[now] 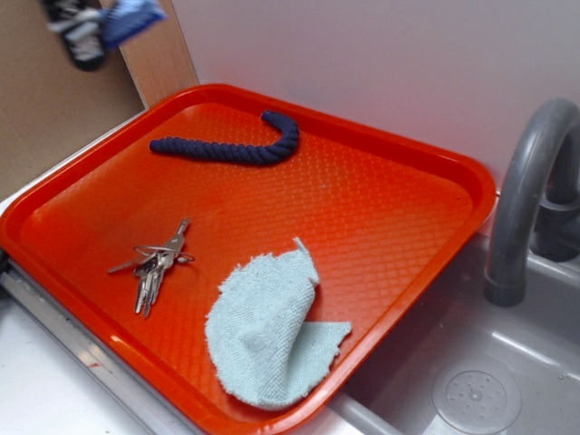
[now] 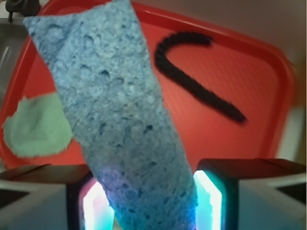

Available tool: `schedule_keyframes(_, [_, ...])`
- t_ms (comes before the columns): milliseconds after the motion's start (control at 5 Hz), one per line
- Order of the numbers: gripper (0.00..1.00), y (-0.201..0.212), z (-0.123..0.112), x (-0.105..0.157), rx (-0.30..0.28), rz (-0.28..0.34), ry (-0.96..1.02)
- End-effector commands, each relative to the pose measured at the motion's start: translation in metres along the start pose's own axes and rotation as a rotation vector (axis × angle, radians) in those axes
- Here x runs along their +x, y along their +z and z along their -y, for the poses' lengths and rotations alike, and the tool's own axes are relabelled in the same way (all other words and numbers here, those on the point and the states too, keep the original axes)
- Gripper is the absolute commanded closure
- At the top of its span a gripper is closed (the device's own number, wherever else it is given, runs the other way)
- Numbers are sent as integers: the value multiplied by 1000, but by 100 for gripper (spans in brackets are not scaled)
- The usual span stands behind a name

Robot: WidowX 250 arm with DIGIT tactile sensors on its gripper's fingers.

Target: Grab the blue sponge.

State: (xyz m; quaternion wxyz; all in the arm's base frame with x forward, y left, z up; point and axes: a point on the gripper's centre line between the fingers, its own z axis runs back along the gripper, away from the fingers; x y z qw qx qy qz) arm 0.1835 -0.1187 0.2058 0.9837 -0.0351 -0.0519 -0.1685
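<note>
While the gripper (image 2: 148, 201) hung high above the orange tray (image 1: 426, 217), its jaws were clamped on the blue sponge (image 2: 115, 115), well clear of the rope (image 1: 231, 148).

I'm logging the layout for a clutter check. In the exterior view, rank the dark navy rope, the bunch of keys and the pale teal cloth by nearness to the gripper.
Gripper, upper left, holding the blue sponge.
1. Dark navy twisted rope, tray's far side.
2. Metal keys, left-centre.
3. Pale teal terry cloth, near edge.
</note>
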Motion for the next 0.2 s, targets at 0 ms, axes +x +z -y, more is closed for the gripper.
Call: schedule_keyframes(0, [100, 24, -10, -18, 30, 55, 87])
